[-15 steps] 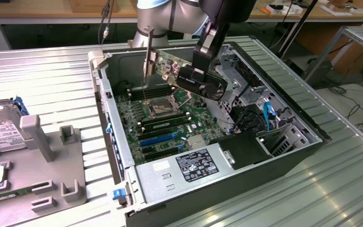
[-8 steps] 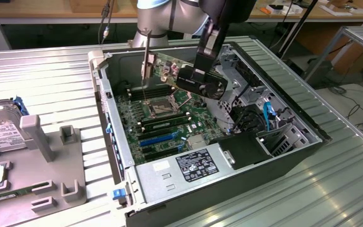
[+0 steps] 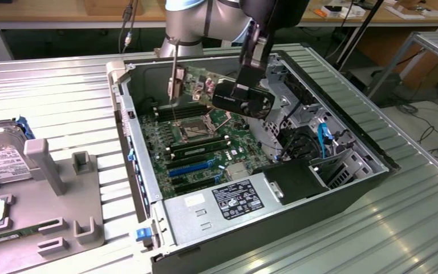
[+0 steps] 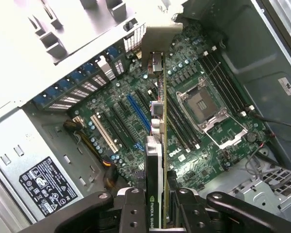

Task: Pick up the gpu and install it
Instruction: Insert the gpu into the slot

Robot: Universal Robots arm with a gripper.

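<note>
Slatted metal bench [image 3: 59,97] carried an open PC case [image 3: 280,228] lying on its side, motherboard [image 3: 196,148] facing up. End effector [image 3: 251,79] was clamped on the gpu [image 3: 238,96], gripping its black face end. Card hung above the motherboard near the CPU socket [image 3: 191,130], with its silver bracket [image 3: 175,85] upright at the end nearest the case's rear wall. Wrist view: gpu [image 4: 155,160] edge-on between the fingers [image 4: 131,206], running at an angle to the blue slot [image 4: 138,114]. Hard drive [image 3: 2,160] sat at the exterior view's left.
</note>
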